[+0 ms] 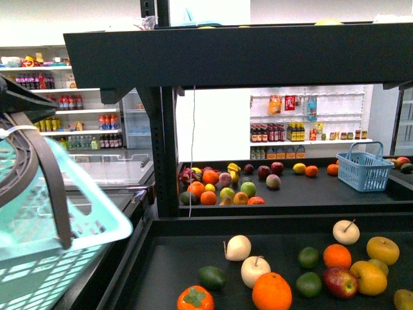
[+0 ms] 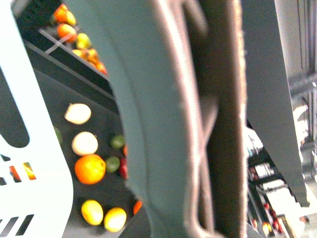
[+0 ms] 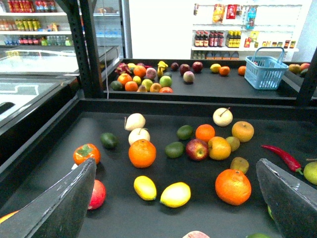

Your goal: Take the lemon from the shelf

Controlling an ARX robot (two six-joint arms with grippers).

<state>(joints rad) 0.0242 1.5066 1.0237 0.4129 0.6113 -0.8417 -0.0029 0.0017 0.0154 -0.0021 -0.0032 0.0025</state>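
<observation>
Two lemons lie side by side on the shelf's lower black deck (image 3: 119, 218): one lemon (image 3: 145, 188) and a second (image 3: 175, 194), both smooth yellow ovals. My right gripper (image 3: 176, 168) hangs open above and in front of them, with one finger (image 3: 59, 206) on each side of the pair and nothing between them. From the left wrist the same two lemons (image 2: 92, 211) show small and far below. My left gripper (image 2: 193, 148) is shut on the dark basket handle (image 1: 53, 187) of a teal basket (image 1: 39, 258) at the left. The front view does not reach the lemons.
Oranges (image 3: 142, 152), apples (image 3: 197, 148), limes (image 3: 174, 149) and a red chili (image 3: 281, 155) crowd the deck around the lemons. A blue basket (image 1: 364, 169) and more fruit sit on the deck behind. A black upper tier (image 1: 232, 55) overhangs. Black posts (image 1: 164, 155) stand at the left.
</observation>
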